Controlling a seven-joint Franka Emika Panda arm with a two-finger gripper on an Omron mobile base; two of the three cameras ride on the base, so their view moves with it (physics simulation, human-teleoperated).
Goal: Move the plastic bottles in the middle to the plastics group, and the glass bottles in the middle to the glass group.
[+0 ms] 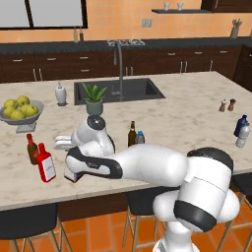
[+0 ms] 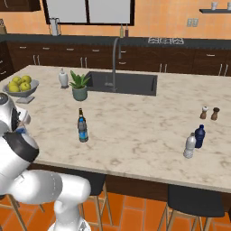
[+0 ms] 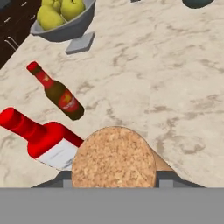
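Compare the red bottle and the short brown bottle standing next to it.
The red bottle is bright red with a white label; the short brown bottle is dark with a red label and neck. The red bottle looks flat and broad-shouldered, the brown bottle round and slimmer. Both stand upright, side by side on the counter.

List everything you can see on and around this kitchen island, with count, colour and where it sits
Fruit bowl: one, grey, yellow-green fruit, island's left end.
Red bottle: one, white label, front left.
Short brown bottle: one, red neck, beside the red bottle.
Cork stopper: one, tan, close under the hand camera.
Slim brown bottle: one, island middle.
Water bottle: one, clear, blue label, right by the slim brown bottle.
Dark blue bottle: one, right side.
Pale clear bottle: one, beside it.
Shakers: two, far right.
Potted plant: one, green, by the sink.
White dispenser: one, left of the sink.
Gripper: jaws hidden.
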